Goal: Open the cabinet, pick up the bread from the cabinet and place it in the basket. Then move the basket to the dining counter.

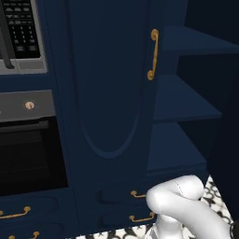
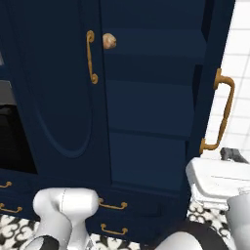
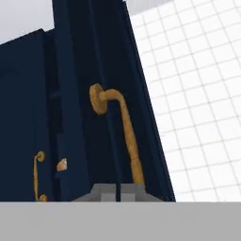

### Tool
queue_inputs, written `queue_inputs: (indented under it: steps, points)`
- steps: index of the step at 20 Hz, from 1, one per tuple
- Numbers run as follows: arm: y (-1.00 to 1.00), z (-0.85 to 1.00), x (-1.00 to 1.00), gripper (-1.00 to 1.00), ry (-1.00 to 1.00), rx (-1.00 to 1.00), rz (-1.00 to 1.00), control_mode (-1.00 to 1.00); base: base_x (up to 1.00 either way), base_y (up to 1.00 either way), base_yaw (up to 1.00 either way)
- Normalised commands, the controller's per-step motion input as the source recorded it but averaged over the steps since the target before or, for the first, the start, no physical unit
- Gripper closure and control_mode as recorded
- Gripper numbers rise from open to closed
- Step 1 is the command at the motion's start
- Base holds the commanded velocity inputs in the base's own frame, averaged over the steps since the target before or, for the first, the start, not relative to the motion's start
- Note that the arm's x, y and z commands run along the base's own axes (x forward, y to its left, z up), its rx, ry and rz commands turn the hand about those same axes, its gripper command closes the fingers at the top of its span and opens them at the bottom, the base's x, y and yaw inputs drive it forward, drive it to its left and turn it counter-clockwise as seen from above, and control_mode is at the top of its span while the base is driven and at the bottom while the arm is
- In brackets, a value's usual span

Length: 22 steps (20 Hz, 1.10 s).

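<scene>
White tiled wall (image 3: 202,94) flanks cabinet (image 1: 109,93); bread (image 2: 109,41) on shelf.

Microwave (image 1: 18,32) above black oven (image 1: 28,149); white tiled wall (image 3: 197,94)

Right cabinet door (image 2: 215,73) swung open; shelves (image 2: 151,63) reachable; left door (image 2: 53,83) shut.

Both base views closely face the cabinet (image 1: 109,93); hand view looks along its door.
</scene>
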Motion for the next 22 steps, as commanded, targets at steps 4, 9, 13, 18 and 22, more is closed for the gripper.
queue_inputs:
  steps: [4, 9, 13, 18, 22]
  points:
    - [1.00, -0.95, -0.96, 1.00, -0.61, 0.01, -0.09, -1.00, 0.00, 0.00, 0.00]
    - [1.00, -0.98, 0.49, 1.00, -0.16, 0.00, -0.15, -1.00, 0.00, 0.00, 0.00]
    - [1.00, -0.62, 0.96, 1.00, -0.03, -0.07, -0.14, -1.00, 0.00, 0.00, 0.00]
    - [1.00, -0.21, 1.00, 1.00, 0.00, -0.09, -0.15, -1.00, 0.00, 0.00, 0.00]
    - [1.00, 0.00, 0.94, 1.00, 0.00, -0.13, -0.22, -1.00, 0.00, 0.00, 0.00]
